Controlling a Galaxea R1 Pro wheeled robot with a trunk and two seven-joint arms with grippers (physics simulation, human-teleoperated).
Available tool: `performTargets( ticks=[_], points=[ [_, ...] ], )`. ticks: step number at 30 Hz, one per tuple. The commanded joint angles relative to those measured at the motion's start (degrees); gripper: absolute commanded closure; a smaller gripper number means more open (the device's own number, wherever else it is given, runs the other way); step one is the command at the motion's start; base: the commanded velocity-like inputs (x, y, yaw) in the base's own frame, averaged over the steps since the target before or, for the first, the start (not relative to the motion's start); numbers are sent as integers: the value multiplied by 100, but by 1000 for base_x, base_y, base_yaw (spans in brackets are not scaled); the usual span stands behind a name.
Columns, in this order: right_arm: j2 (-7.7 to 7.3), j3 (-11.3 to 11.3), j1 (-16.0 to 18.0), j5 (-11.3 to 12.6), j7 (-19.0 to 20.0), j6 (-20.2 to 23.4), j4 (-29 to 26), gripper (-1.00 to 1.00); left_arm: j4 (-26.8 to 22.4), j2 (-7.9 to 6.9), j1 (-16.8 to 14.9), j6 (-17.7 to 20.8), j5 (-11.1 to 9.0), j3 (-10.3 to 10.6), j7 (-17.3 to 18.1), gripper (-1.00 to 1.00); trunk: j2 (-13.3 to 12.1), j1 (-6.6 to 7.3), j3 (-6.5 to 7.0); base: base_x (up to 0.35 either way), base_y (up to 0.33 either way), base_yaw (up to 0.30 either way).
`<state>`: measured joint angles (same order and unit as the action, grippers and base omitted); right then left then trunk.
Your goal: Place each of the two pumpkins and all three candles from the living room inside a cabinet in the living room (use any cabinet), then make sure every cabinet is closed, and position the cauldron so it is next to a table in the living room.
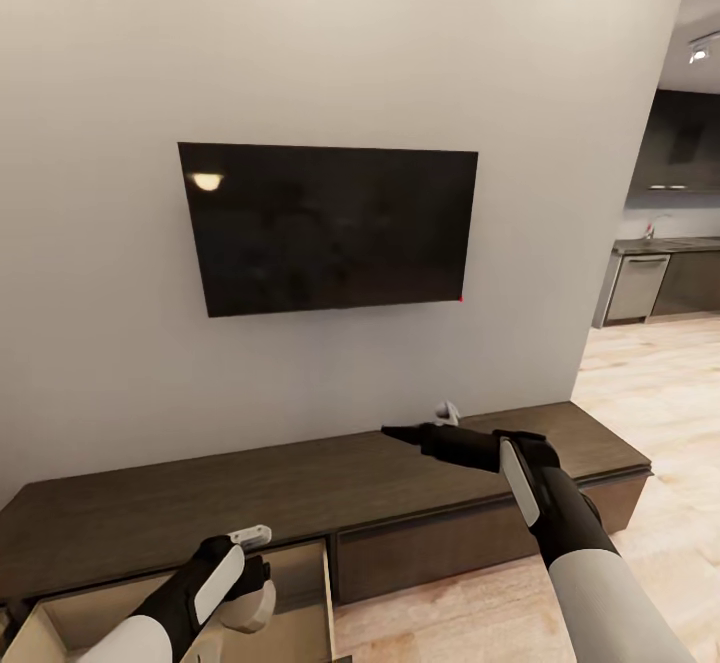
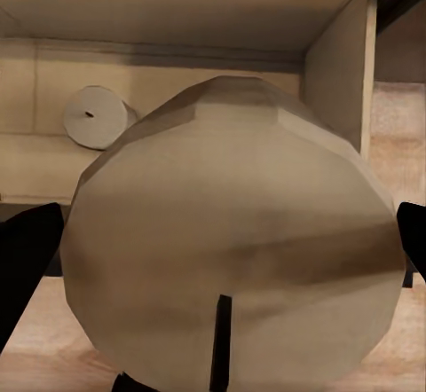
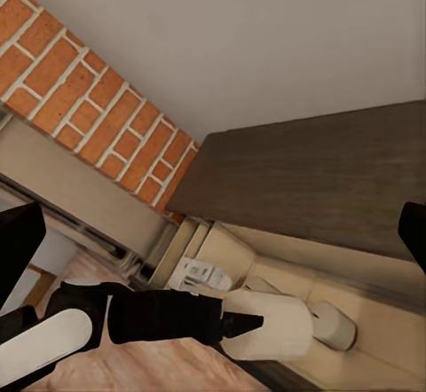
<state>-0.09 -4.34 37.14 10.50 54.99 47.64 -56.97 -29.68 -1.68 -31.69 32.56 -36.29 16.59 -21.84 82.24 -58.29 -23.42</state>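
Over the open drawer (image 1: 300, 583) of the cabinet (image 1: 300, 488), the head view shows your left gripper (image 1: 250, 583) holding a candle (image 1: 255, 608) above the pale inside, while your right gripper (image 1: 400, 433) hangs over the cabinet top, its jaw state unreadable. Through the left wrist view the held candle (image 2: 231, 241) hides much of the scene; a second candle (image 2: 94, 117) lies beyond. From the right wrist view the left gripper (image 3: 240, 324) clamps the candle (image 3: 275, 324), another (image 3: 335, 325) just beside it, so lower carefully.
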Motion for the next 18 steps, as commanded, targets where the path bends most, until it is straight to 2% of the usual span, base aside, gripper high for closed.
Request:
performTargets(
  ticks=[1, 4, 7, 18],
  points=[
    [0, -5, 4, 4, 11, 26, 7, -100, -12, -8, -4, 13, -57, 88, -48, 100, 4, 0, -7, 0, 0, 0],
    [0, -5, 4, 0, 11, 26, 7, -100, -10, -8, -4, 14, -55, 290, -48, 100, 4, 0, -7, 77, 0, 0],
    [0, -5, 4, -2, 12, 26, 8, -100, -11, -6, -4, 10, -58, 379, -45, 100, 4, 0, -7, 83, 0, 0],
    [0, -5, 4, 4, 12, 26, 11, -100, -3, 1, -4, 5, -55, 423, -39, 100, 4, 0, -7, 79, 0, 0]
  ],
)
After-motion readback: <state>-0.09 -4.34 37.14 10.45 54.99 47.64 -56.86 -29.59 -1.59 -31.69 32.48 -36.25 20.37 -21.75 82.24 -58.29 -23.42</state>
